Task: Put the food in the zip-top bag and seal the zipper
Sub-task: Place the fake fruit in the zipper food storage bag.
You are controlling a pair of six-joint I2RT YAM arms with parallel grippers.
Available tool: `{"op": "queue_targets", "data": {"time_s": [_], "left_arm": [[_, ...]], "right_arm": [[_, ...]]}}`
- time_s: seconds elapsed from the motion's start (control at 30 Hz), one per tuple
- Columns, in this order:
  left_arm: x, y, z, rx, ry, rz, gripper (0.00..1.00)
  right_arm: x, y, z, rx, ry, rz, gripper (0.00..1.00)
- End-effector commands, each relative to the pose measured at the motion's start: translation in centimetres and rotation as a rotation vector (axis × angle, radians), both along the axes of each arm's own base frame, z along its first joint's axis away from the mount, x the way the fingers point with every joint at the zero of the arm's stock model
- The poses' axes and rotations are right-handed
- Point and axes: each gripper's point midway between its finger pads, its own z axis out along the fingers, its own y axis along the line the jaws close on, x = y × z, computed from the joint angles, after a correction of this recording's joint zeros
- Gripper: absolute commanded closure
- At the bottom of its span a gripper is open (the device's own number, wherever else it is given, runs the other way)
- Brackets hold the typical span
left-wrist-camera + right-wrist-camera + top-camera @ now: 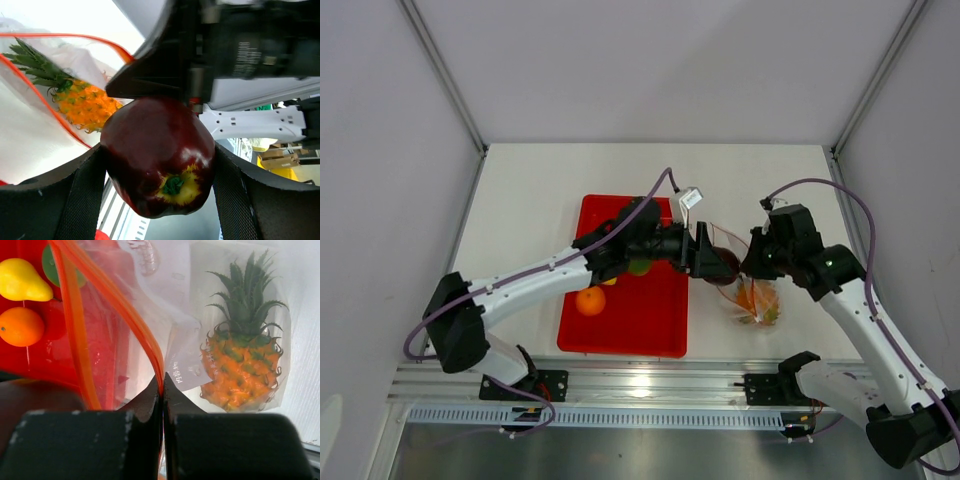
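Left claw (159,172) clamps dark red fruit (155,150) between fingers; pineapple (82,102) inside zip-top bag (30,135) just beyond tips. Right claw (162,390) pinched tight on zipper (145,335).

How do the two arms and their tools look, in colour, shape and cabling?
Both arms have white shells with black joints and black bases: the left arm and the right arm. A thin purple-grey cable runs along each. Both tools are black. The left tool has broad fingers with a woven texture on the inner pads; the right tool narrows to two pointed tips.
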Motion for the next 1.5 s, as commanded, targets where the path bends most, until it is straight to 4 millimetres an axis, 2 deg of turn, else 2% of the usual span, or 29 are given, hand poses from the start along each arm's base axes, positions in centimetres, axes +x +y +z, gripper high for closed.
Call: {"op": "queue_targets", "data": {"time_s": [0.0, 0.03, 0.1, 0.13, 0.2, 0.23, 0.33, 0.43, 0.47, 0.53, 0.6, 0.63, 0.7, 0.73, 0.87, 0.93, 0.97, 1.0, 1.1, 1.13, 1.2, 1.27, 1.3, 1.4, 1.47], "left_arm": [[0.3, -2.0, 3.0, -0.104, -0.023, -0.023, 0.99], [0.7, -2.5, 1.8, -0.082, -0.006, -0.015, 0.99], [1.5, -3.0, 1.1, -0.057, 0.016, 0.011, 0.99], [2.3, -3.4, -0.3, -0.021, 0.034, 0.038, 0.99], [3.0, -3.6, -1.1, 0.023, 0.065, 0.081, 0.99], [3.6, -3.4, -2.4, 0.068, 0.085, 0.123, 1.0], [4.5, -3.4, -2.8, 0.091, 0.089, 0.178, 0.99], [5.0, -3.5, -3.3, 0.118, 0.091, 0.195, 0.91], [5.1, -3.6, -3.8, 0.128, 0.098, 0.199, 0.78], [5.0, -3.7, -4.0, 0.134, 0.104, 0.195, 0.6], [4.9, -3.6, -4.0, 0.137, 0.091, 0.193, 0.49], [5.1, -3.4, -3.9, 0.14, 0.083, 0.203, 0.36], [4.9, -2.9, -3.5, 0.137, 0.056, 0.2, 0.21], [4.9, -2.6, -3.4, 0.141, 0.046, 0.203, 0.01], [5.0, -1.3, -1.8, 0.136, -0.036, 0.224, 0.0], [4.9, -0.6, 0.3, 0.1, -0.085, 0.233, 0.0], [4.8, 0.0, 0.4, 0.111, -0.102, 0.237, 0.01], [4.8, 0.7, 1.7, 0.095, -0.132, 0.261, 0.01], [4.8, 2.6, 2.3, 0.119, -0.178, 0.303, 0.0], [4.7, 3.5, 3.6, 0.098, -0.2, 0.322, 0.0], [4.7, 4.9, 3.6, 0.132, -0.216, 0.354, 0.0], [5.6, 6.9, 3.9, 0.166, -0.228, 0.441, 0.01], [5.7, 7.8, 2.9, 0.209, -0.209, 0.457, 0.01], [6.8, 9.8, 1.6, 0.249, -0.162, 0.504, 0.01], [6.1, 10.2, 0.3, 0.263, -0.134, 0.484, 0.01]], "right_arm": [[0.6, 0.2, 2.6, 0.025, -0.057, -0.01, 1.0], [0.6, 0.1, 2.9, 0.025, -0.065, -0.012, 1.0], [0.5, -0.1, 3.7, 0.021, -0.08, -0.015, 1.0], [0.4, -0.2, 4.0, 0.024, -0.089, -0.016, 1.0], [0.3, -0.3, 4.4, 0.026, -0.098, -0.022, 1.0], [0.2, -0.4, 4.5, 0.028, -0.102, -0.025, 1.0], [-0.1, -0.4, 4.3, 0.032, -0.096, -0.02, 1.0], [-0.1, -0.8, 3.9, 0.009, -0.091, -0.025, 1.0], [-0.2, -0.9, 3.8, 0.002, -0.084, -0.026, 1.0], [0.0, -1.7, 3.8, -0.032, -0.094, -0.056, 1.0], [0.0, -2.0, 3.7, -0.04, -0.096, -0.062, 1.0], [0.0, -2.1, 3.6, -0.045, -0.095, -0.065, 1.0], [0.0, -2.2, 3.4, -0.048, -0.089, -0.067, 1.0], [-0.1, -2.2, 3.3, -0.05, -0.084, -0.069, 1.0], [-0.2, -2.4, 3.3, -0.055, -0.079, -0.074, 1.0], [-0.3, -2.5, 3.3, -0.058, -0.08, -0.077, 1.0], [-0.3, -2.7, 3.4, -0.061, -0.085, -0.083, 1.0], [-0.3, -2.7, 3.3, -0.061, -0.085, -0.083, 1.0], [-0.3, -2.8, 2.9, -0.069, -0.075, -0.084, 1.0], [-0.3, -2.8, 2.7, -0.072, -0.07, -0.085, 1.0], [-0.2, -2.8, 2.7, -0.074, -0.067, -0.085, 1.0], [-0.1, -2.8, 2.7, -0.072, -0.068, -0.088, 1.0], [0.0, -2.7, 2.8, -0.069, -0.072, -0.087, 1.0], [0.1, -2.6, 3.1, -0.064, -0.078, -0.083, 1.0], [0.2, -2.4, 2.7, -0.068, -0.065, -0.075, 1.0]]}}
